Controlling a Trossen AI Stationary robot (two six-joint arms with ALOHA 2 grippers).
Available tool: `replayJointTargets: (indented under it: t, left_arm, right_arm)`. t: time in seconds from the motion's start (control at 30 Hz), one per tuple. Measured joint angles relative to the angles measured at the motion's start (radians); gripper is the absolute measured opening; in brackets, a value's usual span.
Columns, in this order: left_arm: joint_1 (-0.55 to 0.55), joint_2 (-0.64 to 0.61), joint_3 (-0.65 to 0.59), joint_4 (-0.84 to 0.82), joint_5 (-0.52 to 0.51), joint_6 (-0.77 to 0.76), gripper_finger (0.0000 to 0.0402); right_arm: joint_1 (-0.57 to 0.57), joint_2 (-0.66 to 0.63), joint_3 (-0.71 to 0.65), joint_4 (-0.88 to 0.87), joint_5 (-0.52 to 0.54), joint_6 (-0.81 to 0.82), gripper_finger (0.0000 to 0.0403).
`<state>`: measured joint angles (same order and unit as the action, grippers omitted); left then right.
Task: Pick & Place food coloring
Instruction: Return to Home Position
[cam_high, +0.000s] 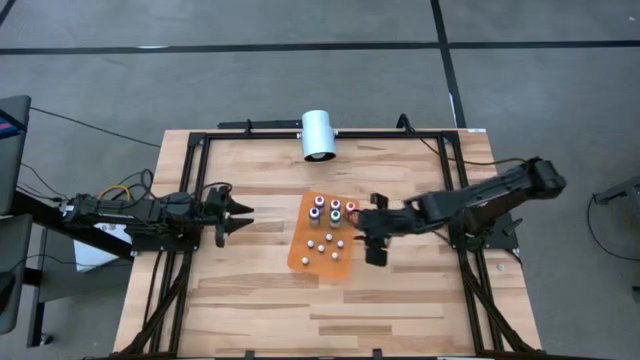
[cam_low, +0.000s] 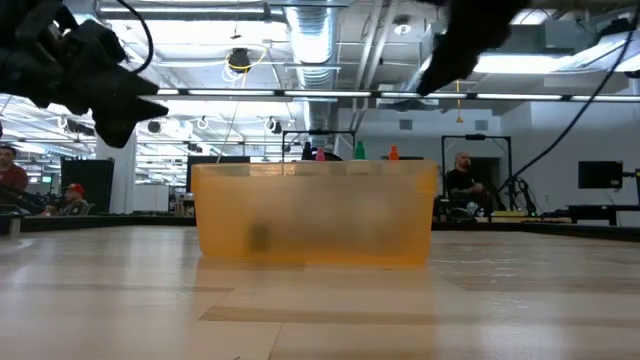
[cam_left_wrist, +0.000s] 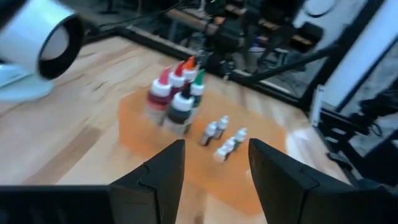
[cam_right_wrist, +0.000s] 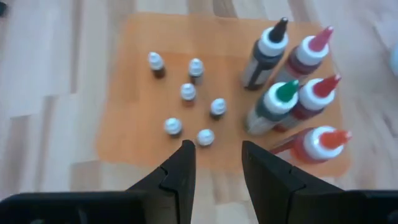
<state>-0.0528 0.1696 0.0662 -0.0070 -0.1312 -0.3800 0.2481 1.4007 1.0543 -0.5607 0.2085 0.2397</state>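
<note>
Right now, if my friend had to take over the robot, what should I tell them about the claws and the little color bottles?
The left claw is open and empty, left of the orange bin and pointing at it.
The right claw is open and empty, at the bin's right side.
Five big bottles and six small bottles all stand inside the bin.
Done: no bottle shows on the table outside the bin.
Left to do: probably just pulling both arms back to rest.
</note>
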Motion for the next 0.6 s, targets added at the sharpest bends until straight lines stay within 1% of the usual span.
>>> replayJointTargets:
  t: [0.13,0.27,0.37,0.6]
  left_arm:
    - [0.0,-0.001,0.0,0.05,0.019,0.027,0.0169]
    - [0.007,-0.024,0.0,0.051,0.019,0.026,0.0169]
    - [0.019,-0.061,0.0,0.05,0.019,0.028,0.0169]
    - [0.028,-0.168,0.001,0.02,0.02,0.069,0.0169]
  right_arm:
    - [0.033,-0.14,-0.107,0.009,0.001,0.058,0.0121]
    - [0.041,-0.308,-0.217,0.006,0.018,0.118,0.0121]
    - [0.04,-0.448,-0.302,0.021,0.035,0.152,0.0121]
    - [0.04,-0.767,-0.481,0.079,0.085,0.173,0.0121]
